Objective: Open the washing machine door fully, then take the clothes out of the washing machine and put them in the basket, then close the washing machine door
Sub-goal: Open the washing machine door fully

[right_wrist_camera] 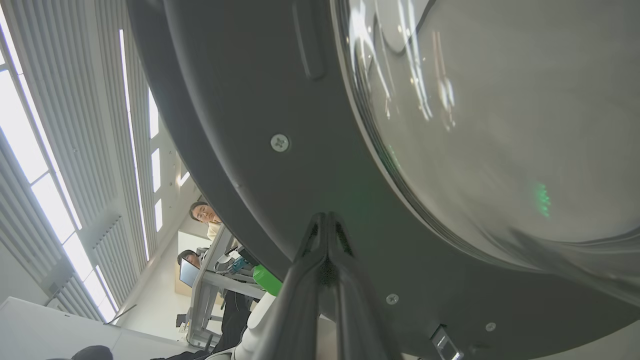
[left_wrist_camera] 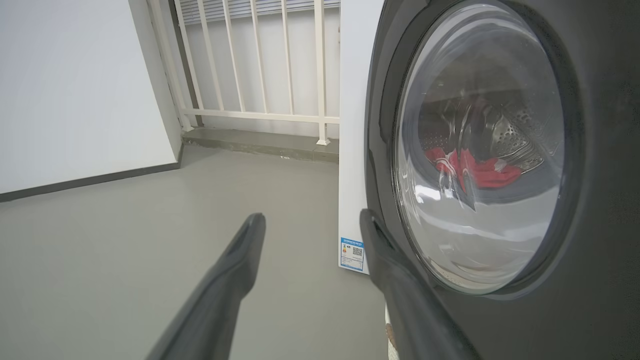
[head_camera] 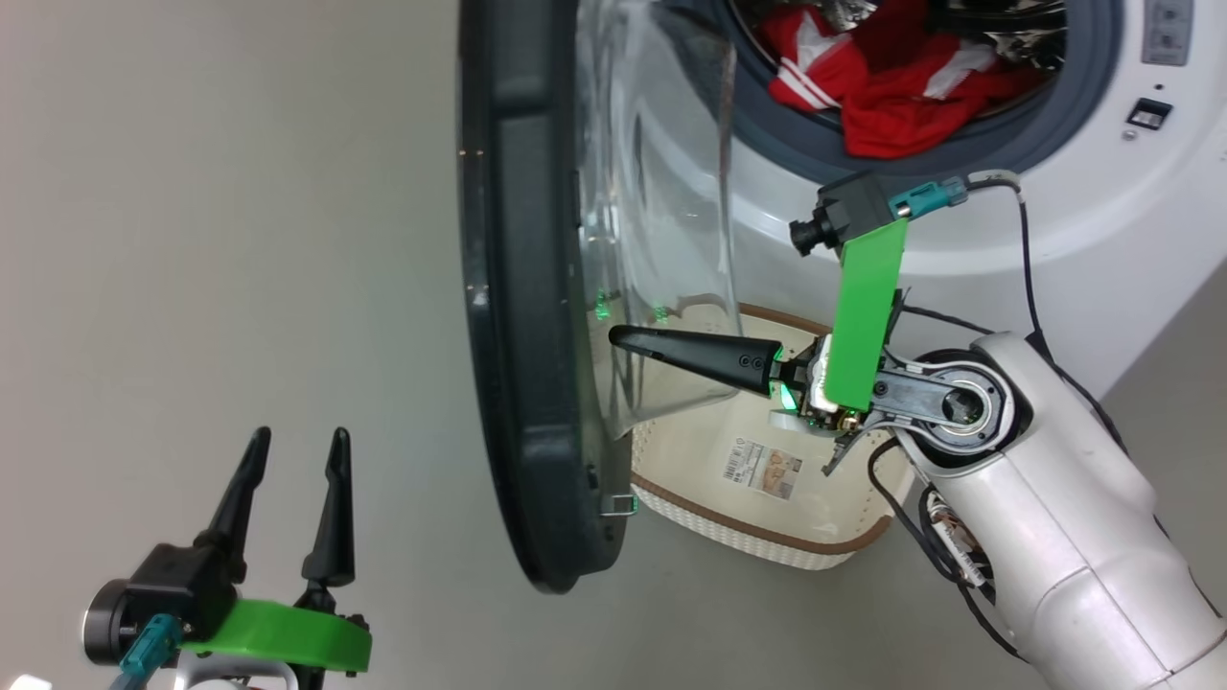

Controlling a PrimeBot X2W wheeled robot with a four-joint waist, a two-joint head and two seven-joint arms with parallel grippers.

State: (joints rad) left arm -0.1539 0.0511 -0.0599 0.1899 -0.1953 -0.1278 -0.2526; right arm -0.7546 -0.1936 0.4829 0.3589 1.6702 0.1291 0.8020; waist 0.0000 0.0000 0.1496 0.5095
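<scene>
Our right pincer point(head_camera: 621, 337) is pressed shut and empty, its tip at the inner face of the door point(head_camera: 518, 287), which stands open. Our left pincer point(head_camera: 298, 439) is spread wide, holding nothing, outside the door. The clothes point(head_camera: 891, 96) lie in the washer point(head_camera: 1102, 192). The basket point(head_camera: 767, 537) sits on the floor below it.

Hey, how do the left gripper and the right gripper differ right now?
The left gripper is open; the right gripper is shut. The left gripper points up the head view over the floor, outside the washing machine door; the right gripper points sideways at the door's inner face, touching or nearly. Both are long, dark and hold nothing.
</scene>
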